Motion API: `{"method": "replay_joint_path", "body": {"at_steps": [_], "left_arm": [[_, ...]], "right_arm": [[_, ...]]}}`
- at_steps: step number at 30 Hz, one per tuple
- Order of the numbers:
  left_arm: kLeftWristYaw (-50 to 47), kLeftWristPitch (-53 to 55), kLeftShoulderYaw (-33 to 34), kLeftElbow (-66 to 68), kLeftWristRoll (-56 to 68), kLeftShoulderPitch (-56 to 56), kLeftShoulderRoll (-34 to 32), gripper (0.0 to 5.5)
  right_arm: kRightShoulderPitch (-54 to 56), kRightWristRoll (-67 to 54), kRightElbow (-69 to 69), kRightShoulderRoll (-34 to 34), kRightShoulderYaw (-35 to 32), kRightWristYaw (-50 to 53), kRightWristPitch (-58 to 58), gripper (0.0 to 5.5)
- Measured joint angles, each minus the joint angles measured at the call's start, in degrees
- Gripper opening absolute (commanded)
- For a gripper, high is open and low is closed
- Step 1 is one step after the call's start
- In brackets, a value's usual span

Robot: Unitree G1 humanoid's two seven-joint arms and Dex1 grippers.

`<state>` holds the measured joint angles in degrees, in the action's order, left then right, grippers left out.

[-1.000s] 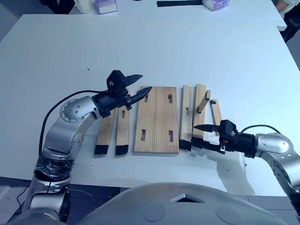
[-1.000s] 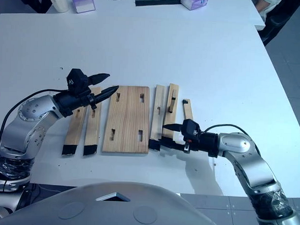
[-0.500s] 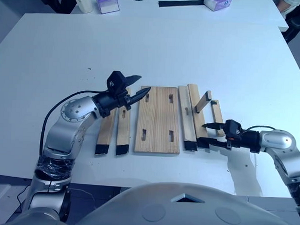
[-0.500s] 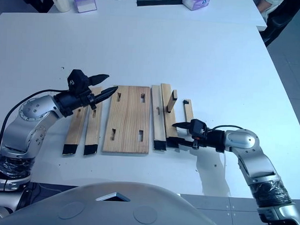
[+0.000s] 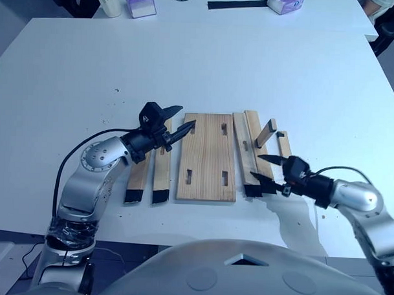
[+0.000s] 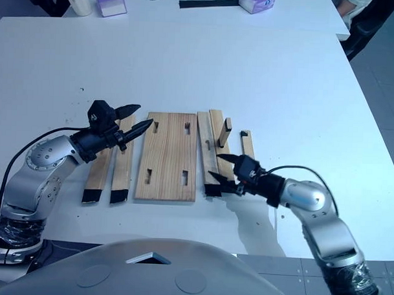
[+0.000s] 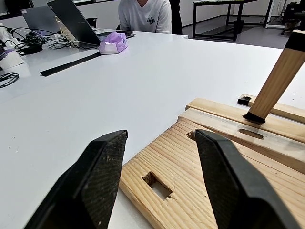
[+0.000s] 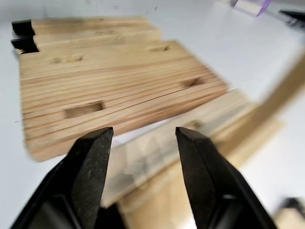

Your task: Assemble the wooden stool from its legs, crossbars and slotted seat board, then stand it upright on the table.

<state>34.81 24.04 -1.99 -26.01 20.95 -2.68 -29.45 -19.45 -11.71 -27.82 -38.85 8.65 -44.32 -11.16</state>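
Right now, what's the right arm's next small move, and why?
Probably ease the right gripper in and shut it on the near end of a leg beside the seat board. Its jaws stand open at the legs' black-tipped ends, holding nothing; the left gripper hovers open, clear of them.

The white table (image 5: 284, 66) carries the slotted seat board (image 5: 207, 157), flat, with legs (image 5: 161, 180) lying either side.
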Motion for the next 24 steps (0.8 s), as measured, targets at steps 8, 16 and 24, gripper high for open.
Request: {"method": "replay_joint_path", "body": {"at_steps": [8, 16, 24], "left_arm": [[0.29, 0.02, -0.04, 0.36, -0.02, 1.33, 0.10, 2.63], [0.28, 0.06, 0.59, -0.54, -0.01, 0.34, -0.17, 2.63], [-0.75, 0.34, 1.54, -2.61, -0.01, -2.56, -0.18, 2.63]], "right_arm": [[0.09, 1.25, 5.31, 4.56, -1.90, 5.00, 0.10, 2.43], [-6.39, 3.68, -0.89, 7.71, -4.33, 13.98, -4.90, 2.43], [-9.70, 5.40, -12.69, 13.90, -4.55, 25.55, -20.54, 3.02]]}}
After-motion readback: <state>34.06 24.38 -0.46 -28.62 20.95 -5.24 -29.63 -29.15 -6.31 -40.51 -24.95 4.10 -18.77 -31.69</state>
